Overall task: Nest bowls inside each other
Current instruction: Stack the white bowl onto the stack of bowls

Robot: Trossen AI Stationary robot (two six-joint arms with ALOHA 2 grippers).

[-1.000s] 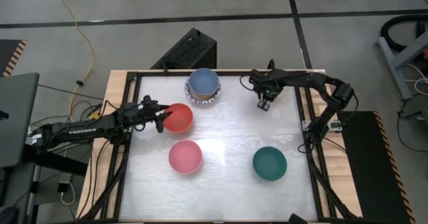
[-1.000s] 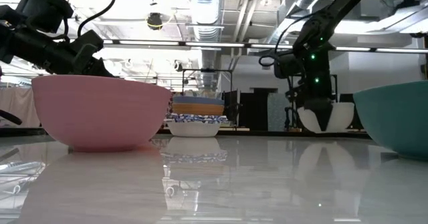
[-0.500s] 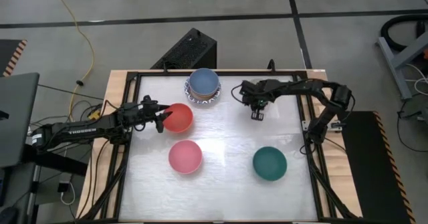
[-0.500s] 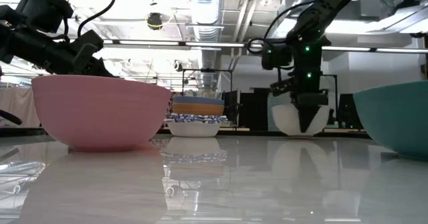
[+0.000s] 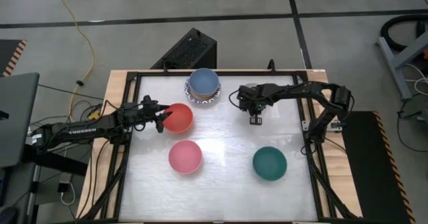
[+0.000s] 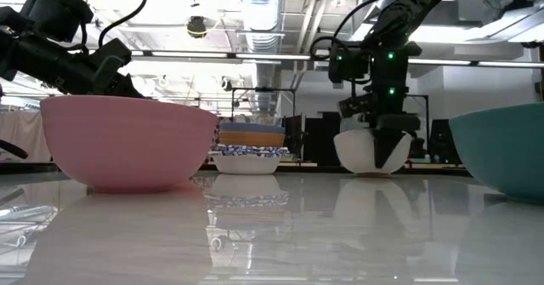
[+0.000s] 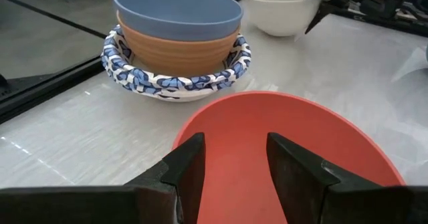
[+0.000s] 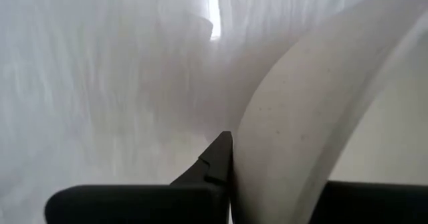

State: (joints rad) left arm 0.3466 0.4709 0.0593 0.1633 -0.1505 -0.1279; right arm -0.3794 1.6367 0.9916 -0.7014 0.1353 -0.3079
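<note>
A cream bowl (image 6: pixel 361 153) stands upright right of the table's middle, with my right gripper (image 5: pixel 255 119) shut on its rim from above. At the far edge is a stack (image 5: pixel 202 85): a blue bowl (image 7: pixel 177 10) in an orange one (image 7: pixel 180 50), in a blue-patterned white one (image 7: pixel 174 83). A red bowl (image 5: pixel 180 117) sits at the left, and my left gripper (image 5: pixel 159 121) stands open at its left rim; whether it touches I cannot tell. A pink bowl (image 5: pixel 184 156) and a dark green bowl (image 5: pixel 269 163) rest on their bases nearer the front. My right gripper holds the cream bowl by its rim (image 8: pixel 249 150), the wall between its two fingers, one inside and one outside. One finger (image 8: pixel 215 162) lies against the wall; the wall hides the other. The fingers come steeply from above. The bowl is upright, its base at table level.
Bare white tabletop (image 5: pixel 227 134) lies between the bowls in the middle. A black frame (image 5: pixel 134 77) runs around the table. A black box (image 5: pixel 187 50) stands on the floor beyond the far edge.
My right gripper has carried the cream bowl toward the table's left and a little toward the near edge, rolling its wrist on the way. The bowl has stayed upright and ends up low at the table.
</note>
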